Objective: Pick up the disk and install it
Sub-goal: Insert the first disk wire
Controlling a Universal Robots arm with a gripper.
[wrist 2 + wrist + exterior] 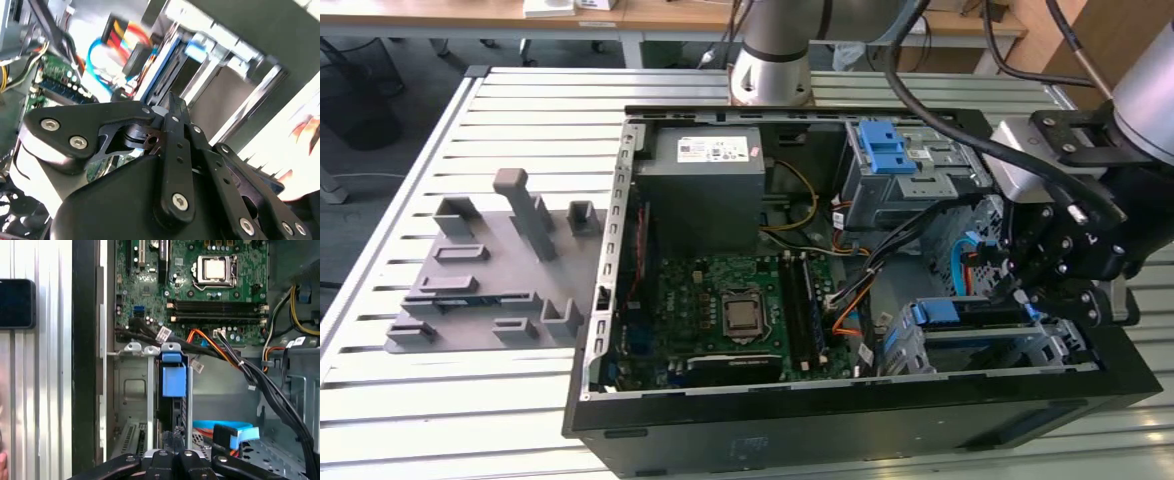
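Note:
The disk (969,312), with its blue frame, stands on edge inside the metal drive cage (1041,345) at the exterior view's right front corner of the open computer case. In the first wrist view the disk (173,382) is edge-on, its blue tab between the cage's metal rails. My gripper (1010,295) hangs just above the disk's end, shut, with its tips together at the disk's edge in both wrist views (173,107) (175,440). I see nothing held between the fingers.
The grey power-supply box (707,175) fills the case's back. A blue-latched drive cage (901,160) sits at the back right. The motherboard (734,310) lies in the middle, and cables (854,300) run beside the disk bay. A grey fixture block (494,270) stands on the slatted table (400,400) at the left.

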